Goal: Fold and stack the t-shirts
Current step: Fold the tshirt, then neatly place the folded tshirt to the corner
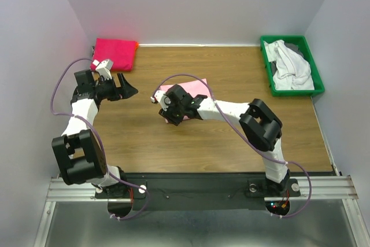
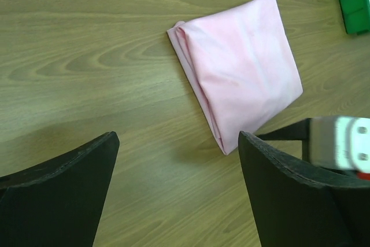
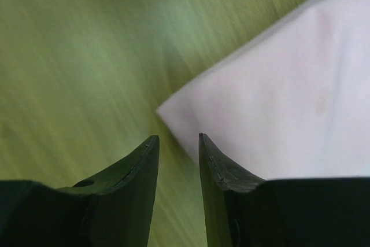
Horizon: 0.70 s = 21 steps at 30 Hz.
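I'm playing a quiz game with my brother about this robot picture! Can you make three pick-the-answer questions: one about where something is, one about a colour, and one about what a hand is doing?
1. Where is the folded hot pink cloth shirt?
A. far left corner of the wooden table
B. the table's near edge
C. far right corner

2. What colour is the plastic bin holding crumpled white cloth shirts?
A. blue
B. green
C. yellow

3. How is the left hand?
A. shut on a shirt
B. shut, empty
C. wide open, empty

Answers:
1 A, it lies by the back wall on the left.
2 B, its rim is bright green.
3 C, bare wood shows across its wide gap.
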Tool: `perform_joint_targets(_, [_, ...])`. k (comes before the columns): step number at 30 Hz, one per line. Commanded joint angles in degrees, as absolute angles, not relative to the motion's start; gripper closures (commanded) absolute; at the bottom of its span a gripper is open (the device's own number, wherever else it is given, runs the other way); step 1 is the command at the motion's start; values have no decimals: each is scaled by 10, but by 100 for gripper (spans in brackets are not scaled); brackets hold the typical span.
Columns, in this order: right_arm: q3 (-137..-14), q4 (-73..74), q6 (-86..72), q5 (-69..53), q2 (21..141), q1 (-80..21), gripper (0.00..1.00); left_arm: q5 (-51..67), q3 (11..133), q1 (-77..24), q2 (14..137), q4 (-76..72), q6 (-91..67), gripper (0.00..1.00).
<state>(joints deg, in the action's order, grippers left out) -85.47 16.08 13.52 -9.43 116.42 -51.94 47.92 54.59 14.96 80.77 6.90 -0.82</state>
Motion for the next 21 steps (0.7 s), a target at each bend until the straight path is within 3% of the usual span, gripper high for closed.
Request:
perform_joint_targets(1, [-891,157,175,-22,1186,-522,60,463,548,150,795,69,-5,3])
perform_joint_targets(9, [-893,155,177,-33,1224,-530,61,456,522,150,806,43,-12,3])
perform_joint_targets(15, [-884,155,178,-40,1237,-529,71,446,490,149,824,4,-51,5])
perform_joint_targets(17, [-882,155,177,-44,1224,-529,66,443,474,149,832,-10,-71,6])
perform_joint_targets(18, [-882,155,177,-48,1217,-530,58,449,470,149,838,-18,-76,7])
perform_joint_targets(21, [-884,156,167,-77,1195,-530,55,455,473,149,861,-18,-80,8])
